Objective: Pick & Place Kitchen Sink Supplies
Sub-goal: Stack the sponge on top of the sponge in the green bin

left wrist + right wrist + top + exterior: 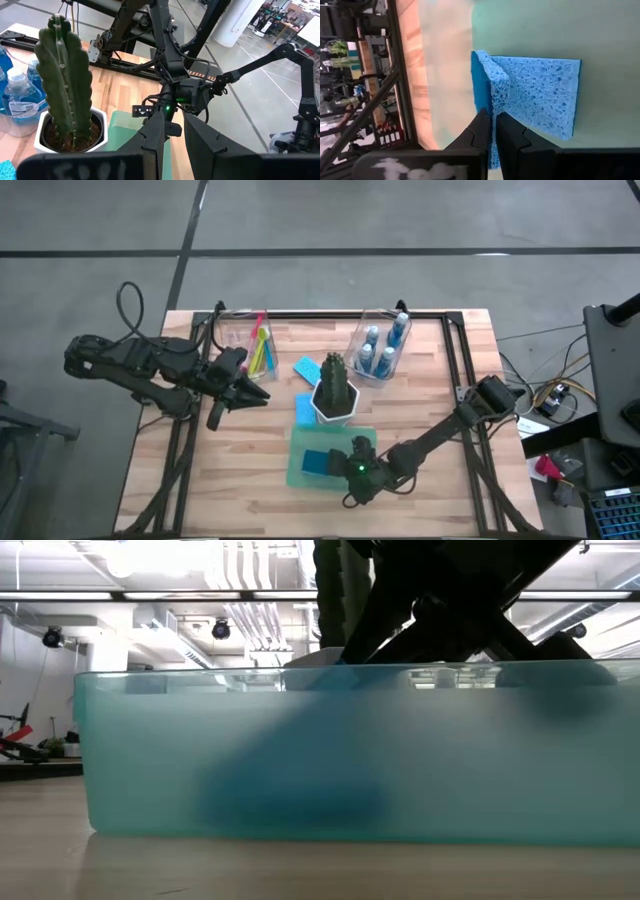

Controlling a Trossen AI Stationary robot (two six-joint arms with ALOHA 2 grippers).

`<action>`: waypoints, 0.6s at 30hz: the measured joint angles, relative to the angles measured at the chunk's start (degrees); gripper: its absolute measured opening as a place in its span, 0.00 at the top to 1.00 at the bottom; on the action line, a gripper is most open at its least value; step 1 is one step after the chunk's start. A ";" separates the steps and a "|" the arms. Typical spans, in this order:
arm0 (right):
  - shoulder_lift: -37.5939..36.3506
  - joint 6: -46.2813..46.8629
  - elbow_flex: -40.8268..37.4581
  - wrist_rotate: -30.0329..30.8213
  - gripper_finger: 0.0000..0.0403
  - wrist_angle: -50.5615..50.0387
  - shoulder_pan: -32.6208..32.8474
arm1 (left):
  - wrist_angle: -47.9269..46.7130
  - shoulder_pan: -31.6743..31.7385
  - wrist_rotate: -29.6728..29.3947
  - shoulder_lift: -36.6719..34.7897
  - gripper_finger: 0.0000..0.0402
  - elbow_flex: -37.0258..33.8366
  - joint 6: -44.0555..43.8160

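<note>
A flat blue sponge [320, 463] is inside the green tray [300, 442] at the table's near middle. My right gripper [345, 468] is shut on it. In the low view the sponge is a dark blue blur [290, 790] behind the tray's wall [150, 760]. Two more blue sponges [307, 367] [305, 408] lie flat on the table beside the plant. My left gripper [255, 390] waits above the table's left side. Its fingers [155, 135] stand a little apart with nothing between them. My right gripper [493, 116] pinches the sponge between its two fingers tilted up on edge, with a second sponge lying flat beside it in the tray. The fingers come slanting down from the table's right. The sponge sits low inside the tray; I cannot tell whether it touches the floor.
A cactus-like plant in a white pot [335, 390] stands just beyond the tray. A clear bin of coloured brushes [258, 345] is at the far left. A clear bin of blue-liquid bottles [383, 345] is at the far right. Bare wood lies at the near left.
</note>
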 joint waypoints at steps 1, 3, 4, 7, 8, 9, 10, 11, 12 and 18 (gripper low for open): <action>0.00 -0.10 -0.01 -0.12 0.97 0.02 0.00 | 0.01 0.00 0.00 0.00 0.83 0.00 0.01; 0.00 -0.08 0.01 -0.29 0.97 0.00 0.00 | 0.01 0.00 0.00 0.00 0.83 0.00 0.01; 0.00 -0.08 -0.01 -0.37 0.97 -0.04 0.00 | 0.02 0.00 0.00 0.00 0.83 0.00 0.01; -0.02 -0.13 0.00 -0.37 0.95 -0.04 0.00 | 0.02 0.00 0.00 0.00 0.83 0.00 0.01; -0.02 -0.13 -0.01 -0.45 0.93 -0.06 0.00 | 0.02 0.00 0.02 0.00 0.83 0.00 -0.02; -0.02 -0.15 0.00 -0.82 0.91 -0.11 0.00 | 0.01 0.00 0.00 0.00 0.83 0.00 -0.12; -0.02 -0.16 0.00 -1.24 0.89 -0.14 0.00 | 0.02 0.00 0.02 0.00 0.83 0.00 -0.13; -0.02 -0.17 0.00 -1.65 0.87 -0.15 -0.03 | 0.02 0.00 0.02 0.00 0.83 0.00 -0.14; -0.02 -0.14 -0.01 -2.05 0.84 -0.15 -0.02 | 0.02 0.00 0.04 0.00 0.83 0.00 -0.16; -0.07 -0.14 -0.01 -2.95 0.73 -0.72 0.04 | 0.02 0.00 0.02 0.00 0.83 0.00 -0.21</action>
